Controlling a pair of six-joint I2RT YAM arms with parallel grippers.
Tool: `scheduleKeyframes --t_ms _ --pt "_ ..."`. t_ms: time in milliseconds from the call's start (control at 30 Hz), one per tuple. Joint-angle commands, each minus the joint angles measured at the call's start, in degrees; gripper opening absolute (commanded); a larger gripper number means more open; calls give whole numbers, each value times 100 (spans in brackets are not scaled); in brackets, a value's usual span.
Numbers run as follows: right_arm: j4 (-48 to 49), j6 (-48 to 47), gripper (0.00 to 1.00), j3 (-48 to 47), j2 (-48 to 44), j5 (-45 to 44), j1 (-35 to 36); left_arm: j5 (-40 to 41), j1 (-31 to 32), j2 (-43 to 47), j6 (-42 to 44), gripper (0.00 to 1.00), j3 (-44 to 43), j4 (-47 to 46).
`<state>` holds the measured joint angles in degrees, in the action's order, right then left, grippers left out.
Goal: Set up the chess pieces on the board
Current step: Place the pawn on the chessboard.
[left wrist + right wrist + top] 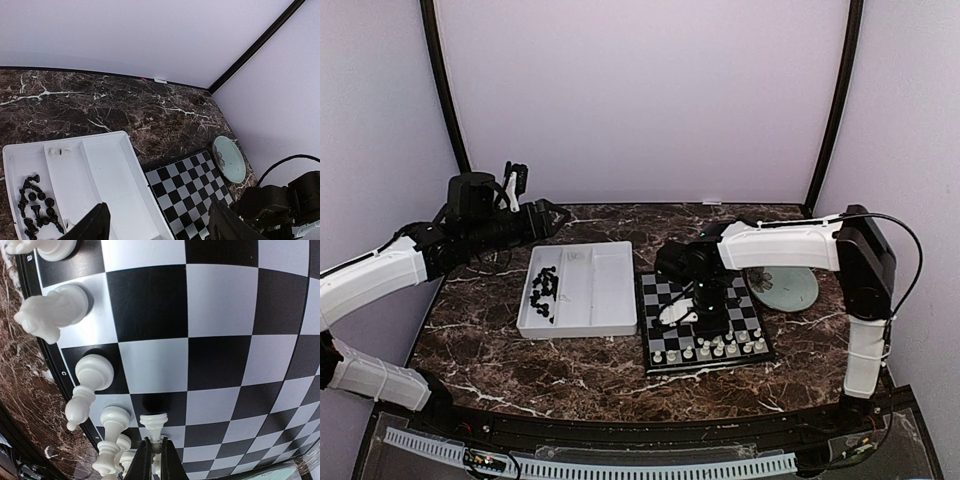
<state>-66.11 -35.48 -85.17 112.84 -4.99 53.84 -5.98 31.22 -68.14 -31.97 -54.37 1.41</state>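
The chess pieces (710,348) stood in two lots: the white ones in rows along the near edge of the board (660,290), the black ones (545,290) heaped in the left compartment of a white tray (615,290) that lay just beside the board. The right arm reached in from its side, forearm level above the board and wrist turned down. The right gripper (155,457) was pinched tight around a slim white piece (153,421), whose round foot hung just above a square in the second row. The left arm was folded up and back over the table's far left, and the left gripper (157,225) hung spread wide with nothing between its fingers. The white figures looked smooth and glossy, a knight (50,315) and a bishop (85,390) among them. The board's checks were black and silvery. Beneath it all lay a dark brown marbled table (570,370) veined in white, with a pale green round plate (795,290) to the right and plain pale walls around.
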Motion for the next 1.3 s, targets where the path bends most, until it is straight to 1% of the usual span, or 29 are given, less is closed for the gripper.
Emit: scheduleKeyframes --t_ms 0,167,333,700,1267 --pt "-86 33 6 28 80 -3 63 -87 -37 69 -42 70 80 -74" --pt "-95 50 10 -33 72 52 55 -132 -43 20 -59 70 81 -103" --pt "-98 59 12 -108 24 122 65 -174 -43 -20 -64 70 83 -123" --pt "-105 85 10 -296 45 164 73 -213 -46 -33 -64 70 119 -123" --pt "320 41 9 82 45 -1385 100 -250 -47 -33 -44 70 86 -123"
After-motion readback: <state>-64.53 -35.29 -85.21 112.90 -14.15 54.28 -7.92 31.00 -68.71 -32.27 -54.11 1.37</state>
